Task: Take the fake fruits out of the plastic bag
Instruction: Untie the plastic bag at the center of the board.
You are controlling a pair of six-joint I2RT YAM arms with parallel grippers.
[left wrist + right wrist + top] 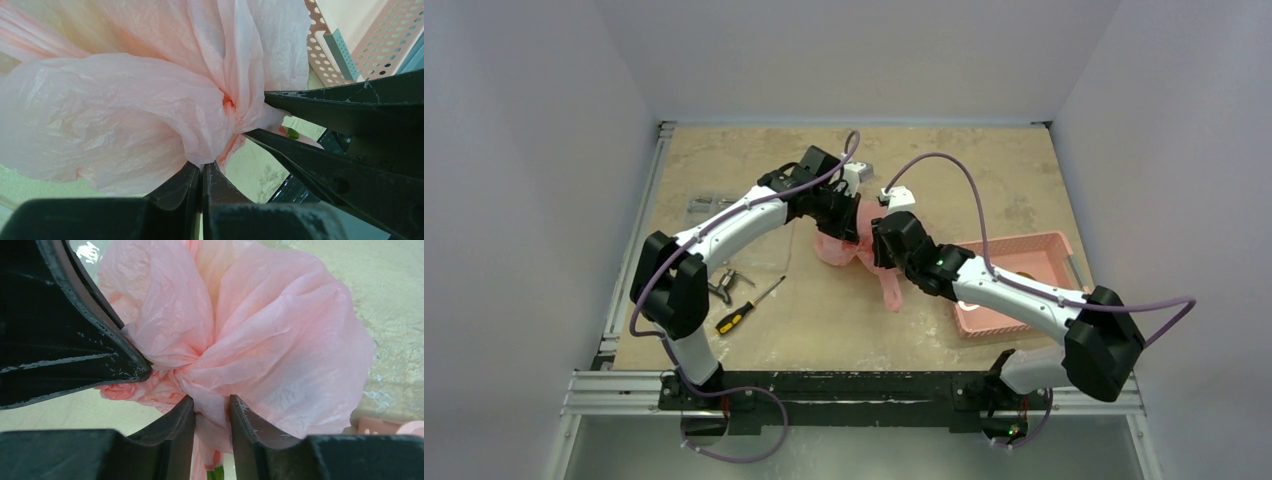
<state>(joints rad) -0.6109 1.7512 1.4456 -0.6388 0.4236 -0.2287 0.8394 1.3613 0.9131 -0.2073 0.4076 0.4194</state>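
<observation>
The left gripper (202, 172) clamps bunched film of the plastic bag (125, 115), and the right gripper is closing around it.

No word, label, brand or number is showing legibly anywhere on or around the crinkly translucent pink plastic bag (125, 100).
</observation>
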